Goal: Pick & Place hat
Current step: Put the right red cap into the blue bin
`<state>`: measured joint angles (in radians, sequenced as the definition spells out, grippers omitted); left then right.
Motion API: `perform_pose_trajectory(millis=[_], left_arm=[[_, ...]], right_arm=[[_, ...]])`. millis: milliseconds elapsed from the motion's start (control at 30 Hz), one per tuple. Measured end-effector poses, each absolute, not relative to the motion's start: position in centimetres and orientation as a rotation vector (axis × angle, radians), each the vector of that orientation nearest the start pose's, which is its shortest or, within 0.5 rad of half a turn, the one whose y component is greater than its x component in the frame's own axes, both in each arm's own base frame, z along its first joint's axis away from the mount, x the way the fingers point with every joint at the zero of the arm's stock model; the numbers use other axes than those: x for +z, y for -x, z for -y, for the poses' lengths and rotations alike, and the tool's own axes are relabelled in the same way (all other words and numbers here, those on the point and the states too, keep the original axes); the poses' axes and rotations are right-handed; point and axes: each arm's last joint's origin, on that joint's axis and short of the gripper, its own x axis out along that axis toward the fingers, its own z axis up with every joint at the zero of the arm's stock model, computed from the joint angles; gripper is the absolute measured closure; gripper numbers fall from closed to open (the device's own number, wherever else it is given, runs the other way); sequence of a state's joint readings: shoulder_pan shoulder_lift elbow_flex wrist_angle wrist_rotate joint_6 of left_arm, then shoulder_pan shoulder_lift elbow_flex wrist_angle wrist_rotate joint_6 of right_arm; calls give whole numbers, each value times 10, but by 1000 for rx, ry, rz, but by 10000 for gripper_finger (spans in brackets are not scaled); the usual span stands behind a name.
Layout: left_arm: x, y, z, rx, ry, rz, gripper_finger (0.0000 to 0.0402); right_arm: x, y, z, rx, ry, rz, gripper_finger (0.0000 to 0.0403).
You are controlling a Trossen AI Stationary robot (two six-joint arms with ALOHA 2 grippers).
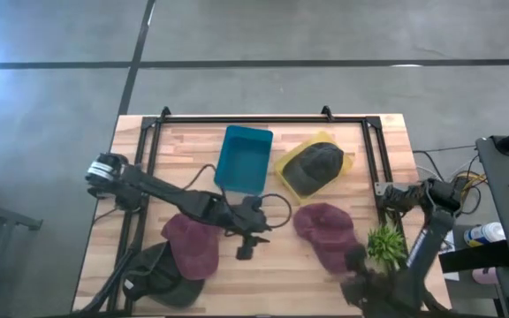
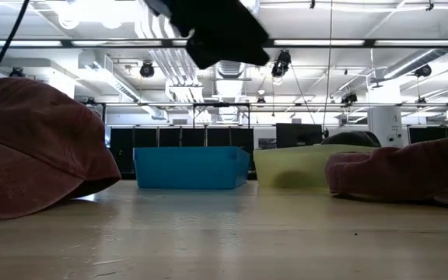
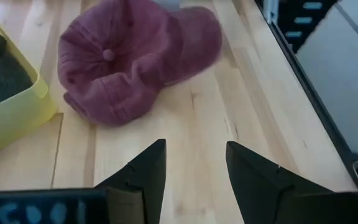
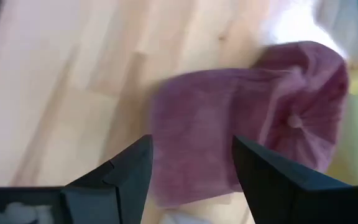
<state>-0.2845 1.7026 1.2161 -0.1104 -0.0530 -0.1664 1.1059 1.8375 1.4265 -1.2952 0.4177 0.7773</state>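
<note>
A maroon hat [image 1: 325,231] lies crown up on the table right of centre, also in the left wrist view [image 3: 135,56] and the right wrist view [image 4: 253,118]. My right gripper [image 1: 352,263] hovers open at its near right side, fingers [image 4: 191,155] over the brim, touching nothing. My left gripper [image 1: 246,250] is open above bare wood at the table's middle [image 3: 194,162], pointing toward that hat. A second maroon hat [image 1: 193,246] lies at the near left, half over a dark hat [image 1: 162,278]. Another dark hat [image 1: 316,166] sits in a yellow bin [image 1: 347,163].
A blue bin [image 1: 243,159] stands at the far centre beside the yellow bin. A green plant [image 1: 385,243] sits near the right edge by my right arm. A black frame rail [image 1: 263,119] runs along the far side. Bare wood shows between the two maroon hats.
</note>
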Motion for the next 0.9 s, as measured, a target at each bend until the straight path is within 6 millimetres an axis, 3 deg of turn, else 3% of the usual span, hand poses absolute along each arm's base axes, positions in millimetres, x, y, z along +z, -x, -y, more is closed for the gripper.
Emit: perform_pose_trajectory(millis=[267,633,900], left_arm=[[260,-383,119,-150,100,-569,241],[269,-380,126,-106,101,-574,241],[267,-380,126,-98,125,-580,241]], right_arm=[[179,-137,-308,-112,627,-1312,188],[130,-138,-312,-348,816,-1371,188],[124,-140,-308,-431,884,-1253,188]])
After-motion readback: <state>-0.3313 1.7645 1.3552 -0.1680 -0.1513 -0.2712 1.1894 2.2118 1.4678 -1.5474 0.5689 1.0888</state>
